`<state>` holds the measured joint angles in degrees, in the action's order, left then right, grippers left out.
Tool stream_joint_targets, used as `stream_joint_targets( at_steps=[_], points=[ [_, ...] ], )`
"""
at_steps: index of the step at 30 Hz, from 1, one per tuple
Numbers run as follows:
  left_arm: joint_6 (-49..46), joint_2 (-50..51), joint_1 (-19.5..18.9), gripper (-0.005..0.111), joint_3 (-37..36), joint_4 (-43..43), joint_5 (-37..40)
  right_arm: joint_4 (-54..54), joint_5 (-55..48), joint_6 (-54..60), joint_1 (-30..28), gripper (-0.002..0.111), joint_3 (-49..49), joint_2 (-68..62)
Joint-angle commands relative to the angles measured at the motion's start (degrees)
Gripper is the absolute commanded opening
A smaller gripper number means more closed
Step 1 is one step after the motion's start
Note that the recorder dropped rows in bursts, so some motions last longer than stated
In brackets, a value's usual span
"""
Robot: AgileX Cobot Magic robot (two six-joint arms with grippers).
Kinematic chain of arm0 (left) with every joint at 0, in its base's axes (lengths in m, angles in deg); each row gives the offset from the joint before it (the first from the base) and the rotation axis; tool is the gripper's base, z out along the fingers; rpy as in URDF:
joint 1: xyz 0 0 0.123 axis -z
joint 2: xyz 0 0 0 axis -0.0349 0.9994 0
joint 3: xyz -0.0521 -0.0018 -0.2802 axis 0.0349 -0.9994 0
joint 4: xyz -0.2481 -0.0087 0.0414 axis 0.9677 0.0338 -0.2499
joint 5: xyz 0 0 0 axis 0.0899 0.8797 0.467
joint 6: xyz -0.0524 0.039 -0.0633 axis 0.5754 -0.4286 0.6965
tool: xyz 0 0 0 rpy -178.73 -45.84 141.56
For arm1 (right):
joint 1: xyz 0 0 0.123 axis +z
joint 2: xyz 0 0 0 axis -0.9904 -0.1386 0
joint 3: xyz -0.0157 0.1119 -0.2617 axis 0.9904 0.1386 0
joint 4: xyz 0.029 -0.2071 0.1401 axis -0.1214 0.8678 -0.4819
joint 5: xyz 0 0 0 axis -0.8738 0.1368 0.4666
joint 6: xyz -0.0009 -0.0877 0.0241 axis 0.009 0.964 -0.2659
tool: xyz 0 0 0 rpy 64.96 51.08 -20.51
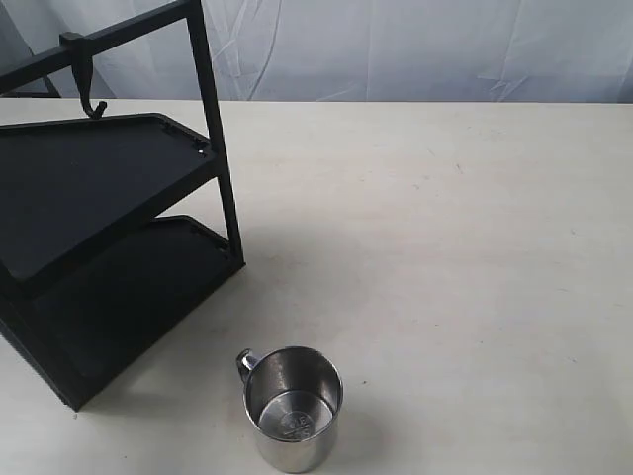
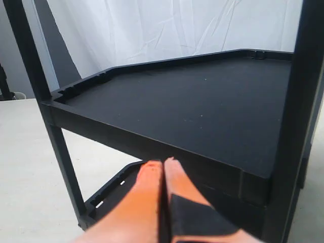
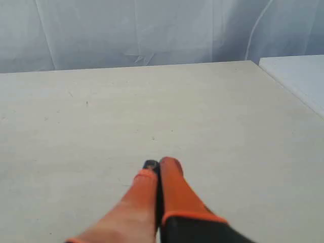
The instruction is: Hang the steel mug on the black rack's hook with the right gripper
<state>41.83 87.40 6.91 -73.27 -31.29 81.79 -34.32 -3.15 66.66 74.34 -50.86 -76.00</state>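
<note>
The steel mug [image 1: 293, 408] stands upright near the table's front edge, its thin handle turned to the back left. The black rack [image 1: 109, 237] fills the left side, and the small hook [image 1: 87, 99] hangs from its slanted top bar. Neither arm shows in the exterior view. My right gripper [image 3: 159, 166] is shut with nothing in it, over bare table; the mug is out of its view. My left gripper [image 2: 163, 163] is shut and empty, close in front of the edge of the rack's upper shelf [image 2: 202, 106].
The pale table [image 1: 445, 247] stretches right of the rack. A white cloth backdrop [image 1: 415, 49] hangs behind the table. A second pale surface [image 3: 298, 76] adjoins the table in the right wrist view.
</note>
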Motion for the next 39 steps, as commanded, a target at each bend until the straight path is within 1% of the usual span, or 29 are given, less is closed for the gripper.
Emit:
stream_joint_targets(
  at_steps=[1, 7, 11, 14, 19, 20, 21, 24, 25, 26, 29, 31, 33, 34, 37, 38, 39],
  points=[
    [0.0, -0.2, 0.3, 0.002, 0.0, -0.1, 0.0, 0.1, 0.8, 0.0, -0.4, -0.001, 0.2, 0.1],
    [0.0, -0.2, 0.3, 0.002, 0.0, -0.1, 0.0, 1.3, 1.1, 0.0, -0.4, -0.001, 0.2, 0.1],
    [0.0, -0.2, 0.3, 0.002, 0.0, -0.1, 0.0, 4.3, 4.5, 0.1, -0.4, -0.001, 0.2, 0.1],
    [0.0, -0.2, 0.3, 0.002, 0.0, -0.1, 0.0, 4.0, 11.0, 0.1, -0.4, -0.001, 0.2, 0.1],
    [0.0, -0.2, 0.3, 0.002, 0.0, -0.1, 0.0, 2.1, 29.0, -0.8, -0.4, -0.001, 0.2, 0.1],
    [0.0, -0.2, 0.3, 0.002, 0.0, -0.1, 0.0, -0.4, 32.9, -3.6, -0.3, -0.001, 0.2, 0.1],
    [0.0, -0.2, 0.3, 0.002, 0.0, -0.1, 0.0, -3.3, 36.3, -8.9, -0.3, -0.001, 0.2, 0.1],
    [0.0, -0.2, 0.3, 0.002, 0.0, -0.1, 0.0, -12.0, 43.3, -32.4, -0.3, -0.001, 0.2, 0.1],
    [0.0, -0.2, 0.3, 0.002, 0.0, -0.1, 0.0, -14.7, 43.8, -37.8, -0.3, -0.001, 0.2, 0.0],
    [0.0, -0.2, 0.3, 0.002, 0.0, -0.1, 0.0, -17.1, 43.7, -44.5, -0.3, -0.001, 0.2, 0.0],
    [0.0, -0.2, 0.3, 0.002, 0.0, -0.1, 0.0, -17.4, 41.1, -54.2, -0.3, -0.001, 0.2, 0.0],
    [0.0, -0.2, 0.3, 0.002, 0.0, -0.1, 0.0, -17.0, 41.0, -57.3, -0.3, -0.001, 0.2, 0.0],
    [0.0, -0.2, 0.3, 0.002, 0.0, -0.1, 0.0, -12.2, 39.3, -57.6, -0.3, -0.001, 0.2, -0.1],
    [0.0, -0.2, 0.3, 0.002, 0.0, -0.1, 0.0, -8.7, 36.2, -57.6, -0.2, -0.001, -1.1, -0.2],
    [0.0, -0.2, 0.3, 0.002, 0.0, -0.1, 0.0, 1.8, 17.8, -57.4, -0.2, -0.001, -8.9, -3.6],
    [0.0, -0.2, 0.3, 0.002, 0.0, -0.1, 0.0, 6.1, 12.4, -56.0, -0.2, -0.001, -12.9, -5.6],
    [0.0, -0.2, 0.3, 0.002, 0.0, -0.1, 0.0, 7.8, 7.7, -54.0, -0.2, -0.001, -15.0, -7.6]
  ],
)
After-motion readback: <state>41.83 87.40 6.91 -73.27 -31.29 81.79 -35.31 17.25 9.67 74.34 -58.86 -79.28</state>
